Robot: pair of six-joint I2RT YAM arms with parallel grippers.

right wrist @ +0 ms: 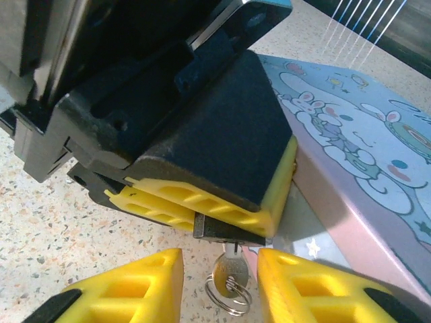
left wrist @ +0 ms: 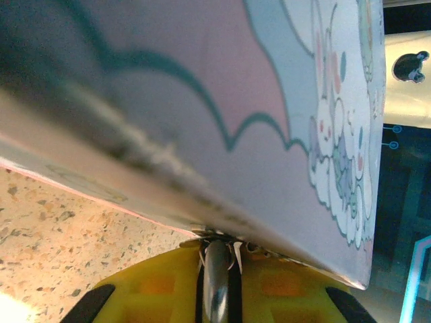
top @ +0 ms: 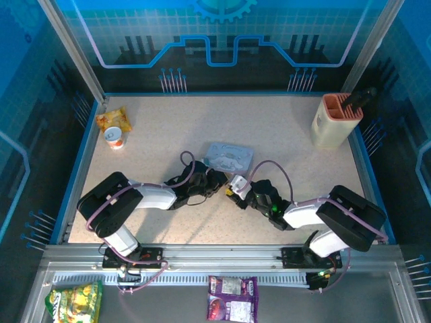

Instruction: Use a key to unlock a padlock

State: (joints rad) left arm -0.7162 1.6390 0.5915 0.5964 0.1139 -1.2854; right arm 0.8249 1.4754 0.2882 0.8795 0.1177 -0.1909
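Fingers (right wrist: 202, 198) of the left gripper (top: 222, 185) are clenched on the padlock (right wrist: 225, 233). Only a dark edge of it shows below the yellow pads. It sits around the middle of the desk (top: 168, 134), just beside the near edge of the cartoon-printed tin (right wrist: 363, 175). Whether it rests on the desk cannot be told.

The key (right wrist: 229, 269) stands in the keyhole on the face turned toward the right gripper (right wrist: 225, 289), with its split ring (right wrist: 227, 301) hanging free. The right fingers (right wrist: 135, 289) stand apart on either side of the key head with a gap on each side, and they grasp nothing.

Status, as judged:
- Padlock secured: done.
- Key inserted: done.
- Grip on key: not yet made.
- Turning the key and freeing the shackle: outstanding.

In the left wrist view, a silvery part (left wrist: 215, 282) shows between the pads, tight against the tin. Whether the shackle is latched cannot be told.
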